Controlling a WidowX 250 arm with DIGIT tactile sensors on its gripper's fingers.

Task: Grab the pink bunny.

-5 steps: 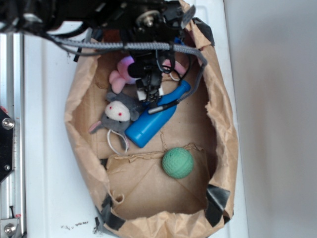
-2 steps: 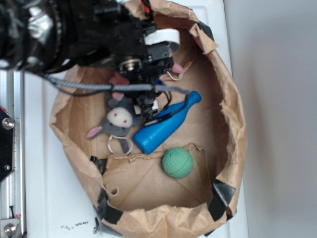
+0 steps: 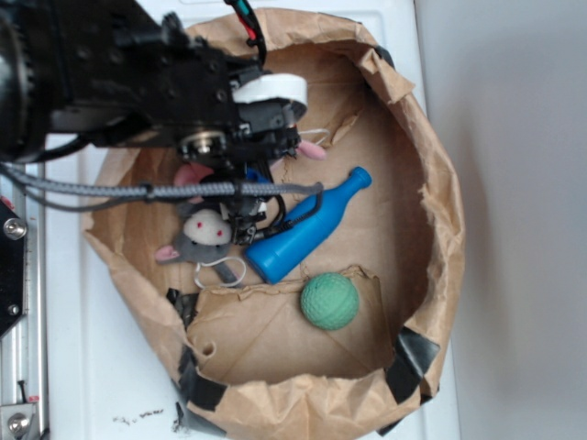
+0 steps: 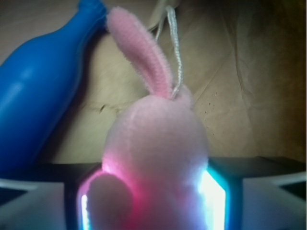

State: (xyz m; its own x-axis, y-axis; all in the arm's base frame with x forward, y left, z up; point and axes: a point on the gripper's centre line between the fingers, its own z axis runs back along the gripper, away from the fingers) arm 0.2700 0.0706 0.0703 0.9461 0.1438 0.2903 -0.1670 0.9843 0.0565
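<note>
pink bunny sits clamped in my gripper; my arm reaches over the paper bag, above the blue bottle.

The black WidowX arm reaches in from the upper left, its wrist pointing down. The gripper is closed on the pink bunny, one lit finger pad pressing each flank, the head rising between them.
</note>
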